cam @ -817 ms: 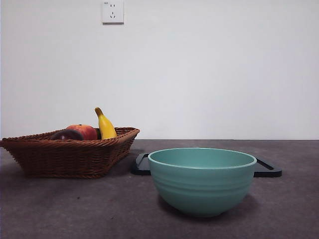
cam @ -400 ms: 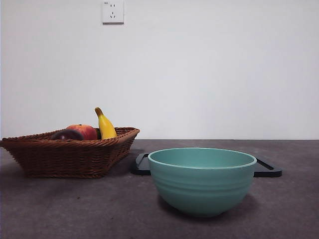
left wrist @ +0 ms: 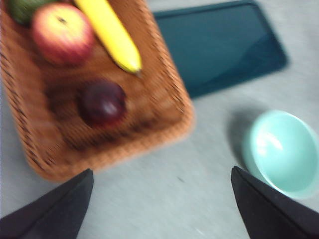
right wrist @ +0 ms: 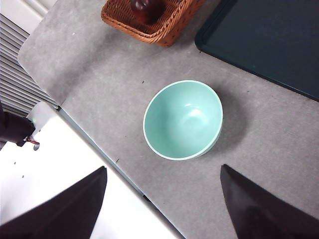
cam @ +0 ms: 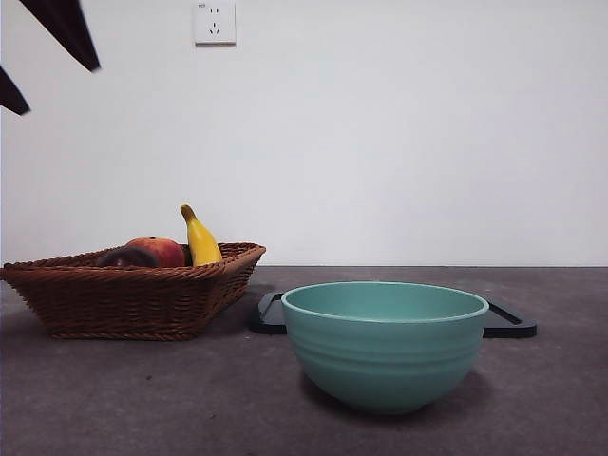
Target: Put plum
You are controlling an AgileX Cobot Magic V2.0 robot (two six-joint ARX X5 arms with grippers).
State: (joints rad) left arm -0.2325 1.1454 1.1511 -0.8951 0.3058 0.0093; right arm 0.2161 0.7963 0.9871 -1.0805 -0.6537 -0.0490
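The plum (left wrist: 103, 103) is dark maroon and lies in the brown wicker basket (left wrist: 174, 119), near its front corner. In the front view the plum (cam: 126, 256) just shows over the rim of the basket (cam: 133, 299) at the left. My left gripper (left wrist: 162, 170) is open and empty, high above the basket's near edge; its black tips (cam: 59, 87) show at the top left corner. My right gripper (right wrist: 163, 168) is open and empty, high above the table's front edge near the teal bowl (right wrist: 183, 119). The right wrist view also shows the plum (right wrist: 145, 7).
A red-orange peach (left wrist: 62, 34), a yellow banana (left wrist: 109, 32) and a green fruit (left wrist: 25, 7) share the basket. The teal bowl (cam: 385, 347) stands in front at the middle. A dark flat tray (cam: 508, 323) lies behind it. The table's front edge (right wrist: 99, 149) runs below the right gripper.
Black jaw tips have come into the front view at the top left corner. The basket, fruit, bowl and tray have not moved.
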